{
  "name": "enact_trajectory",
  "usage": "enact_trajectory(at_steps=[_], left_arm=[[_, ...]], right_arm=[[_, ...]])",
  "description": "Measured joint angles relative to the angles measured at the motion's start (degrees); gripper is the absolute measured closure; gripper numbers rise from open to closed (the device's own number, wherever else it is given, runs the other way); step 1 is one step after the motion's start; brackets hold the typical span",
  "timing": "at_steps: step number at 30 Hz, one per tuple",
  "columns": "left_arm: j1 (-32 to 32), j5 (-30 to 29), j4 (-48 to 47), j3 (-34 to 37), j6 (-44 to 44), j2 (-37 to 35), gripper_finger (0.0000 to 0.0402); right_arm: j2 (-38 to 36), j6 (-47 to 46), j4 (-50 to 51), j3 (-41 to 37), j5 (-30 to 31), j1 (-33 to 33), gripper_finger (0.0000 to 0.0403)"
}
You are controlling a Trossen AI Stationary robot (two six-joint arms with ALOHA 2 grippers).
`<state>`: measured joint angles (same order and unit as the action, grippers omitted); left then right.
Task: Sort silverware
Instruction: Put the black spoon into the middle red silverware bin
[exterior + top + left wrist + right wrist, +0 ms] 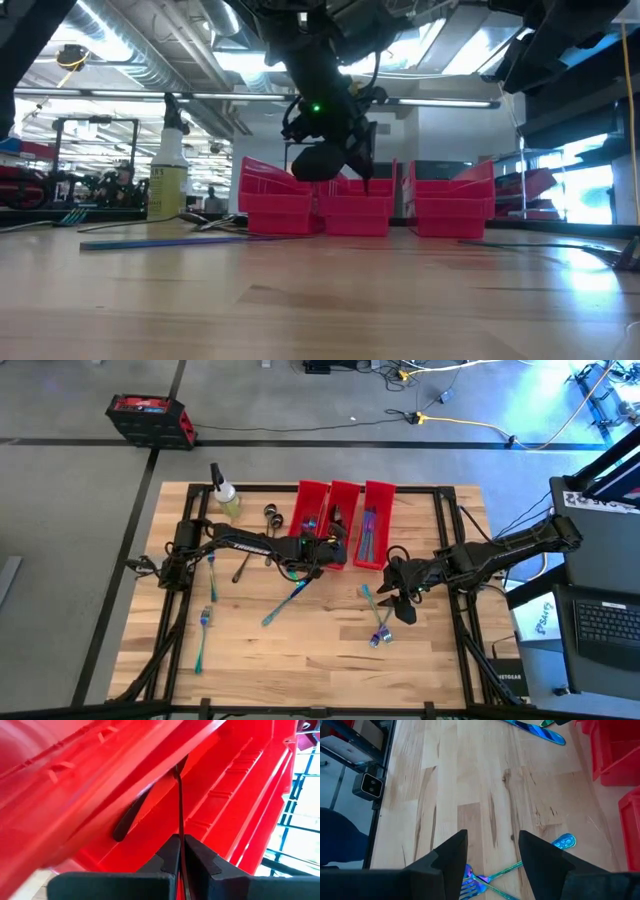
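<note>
Left gripper [181,851] pinches a dark thin utensil [179,795] over the red bins [343,520] to drop it in, while right gripper [491,851] hangs fingers parted above loose silverware [485,881] on the worktop [300,650].

My bench is a light wooden table [300,650] of butcher-block planks, bounded by a black metal frame [455,560]. The floor [80,470] is grey concrete crossed by dark tape lines. A red and black case [150,418] sits on it beyond the table. Cables [440,405] trail across the far floor, one yellow. A laptop [607,622] rests on a stand to my right. Overhead, silver ducts [130,50] and bright ceiling lights [230,62] are visible.
</note>
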<state>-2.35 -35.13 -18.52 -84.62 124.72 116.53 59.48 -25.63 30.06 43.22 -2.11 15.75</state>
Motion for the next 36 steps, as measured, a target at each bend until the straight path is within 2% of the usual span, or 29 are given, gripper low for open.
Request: enact_trajectory(at_steps=[11, 19, 23, 27, 31, 36], left_arm=[[0.00, -0.07, -2.01, 0.00, 1.01, -0.02, 0.0394], [0.07, -0.71, -1.49, 0.00, 0.91, -0.02, 0.0313], [0.11, -0.90, -1.48, 0.00, 1.06, -0.02, 0.0292], [0.22, 0.26, -1.73, 0.00, 1.31, -0.02, 0.0286], [0.30, 4.15, -5.34, 0.00, 4.41, -0.02, 0.0286], [0.39, 4.53, -5.76, 0.02, 5.37, -0.02, 0.0286]], right_arm=[[0.00, 0.00, 0.00, 0.00, 0.02, 0.00, 0.0240], [0.00, 0.00, 0.00, 0.00, 0.04, 0.00, 0.0240], [0.00, 0.00, 0.00, 0.00, 0.06, 0.00, 0.0240], [0.00, 0.00, 0.00, 0.00, 0.07, 0.00, 0.0240], [0.00, 0.00, 0.00, 0.00, 0.07, 0.00, 0.0240], [0.00, 0.00, 0.00, 0.00, 0.09, 0.00, 0.0240]])
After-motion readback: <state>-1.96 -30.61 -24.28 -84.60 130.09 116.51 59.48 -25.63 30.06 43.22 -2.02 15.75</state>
